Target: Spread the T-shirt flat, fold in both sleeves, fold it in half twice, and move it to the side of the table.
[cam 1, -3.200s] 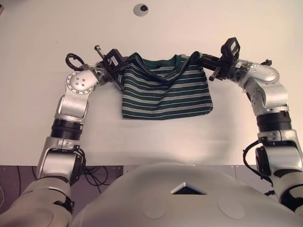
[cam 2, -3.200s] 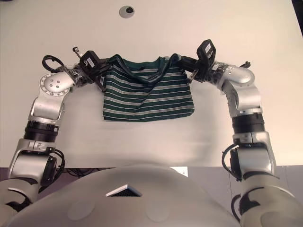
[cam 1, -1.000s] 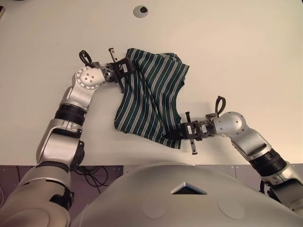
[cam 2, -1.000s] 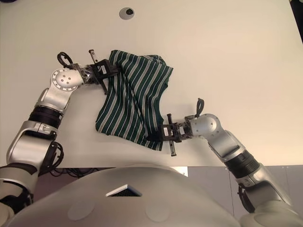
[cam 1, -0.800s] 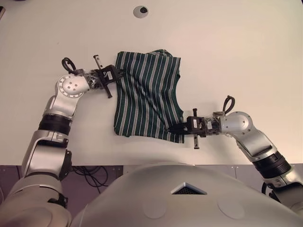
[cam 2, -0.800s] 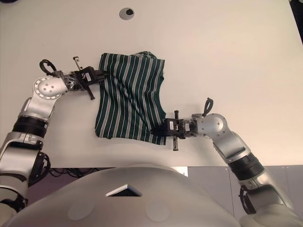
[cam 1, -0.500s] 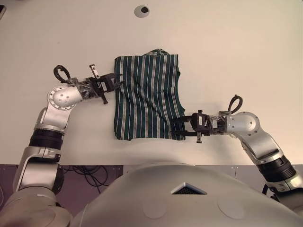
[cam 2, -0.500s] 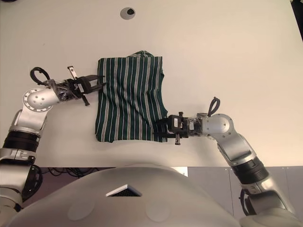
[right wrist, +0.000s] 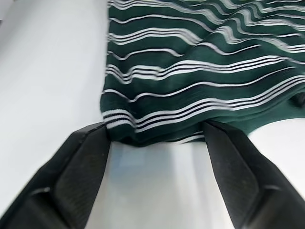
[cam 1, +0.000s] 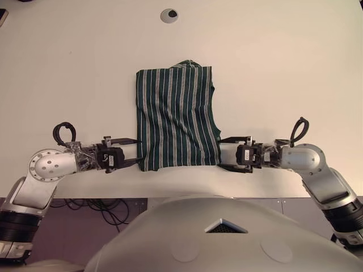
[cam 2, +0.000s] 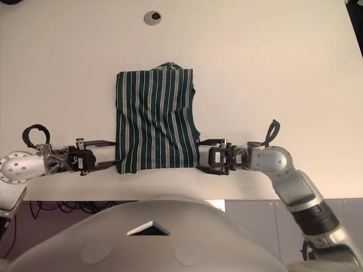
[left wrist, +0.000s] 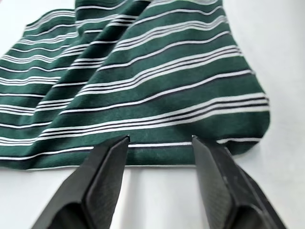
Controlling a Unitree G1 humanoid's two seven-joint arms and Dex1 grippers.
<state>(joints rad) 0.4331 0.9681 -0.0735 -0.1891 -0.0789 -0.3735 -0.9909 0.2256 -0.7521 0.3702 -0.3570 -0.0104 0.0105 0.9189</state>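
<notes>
The green-and-white striped T-shirt (cam 1: 177,116) lies folded into a tall rectangle in the middle of the white table (cam 1: 283,68), its collar end at the right side. My left gripper (cam 1: 138,151) sits low at the shirt's near left corner, open, its two fingers pointing at the hem. My right gripper (cam 1: 222,152) is at the near right corner, open as well. In the left wrist view the T-shirt's hem (left wrist: 143,143) lies just past the spread fingertips (left wrist: 107,181). In the right wrist view the T-shirt's corner (right wrist: 143,129) sits between the tips of the spread fingers (right wrist: 81,176).
A round cable grommet (cam 1: 168,13) sits in the table at the far middle. The table's near edge (cam 1: 181,191) runs just behind both grippers. Bare tabletop stretches to the left and right of the shirt.
My left gripper has come from the shirt's far left edge down to its near left corner. The right gripper has backed off slightly to the right. The shirt has settled flat and straight.
</notes>
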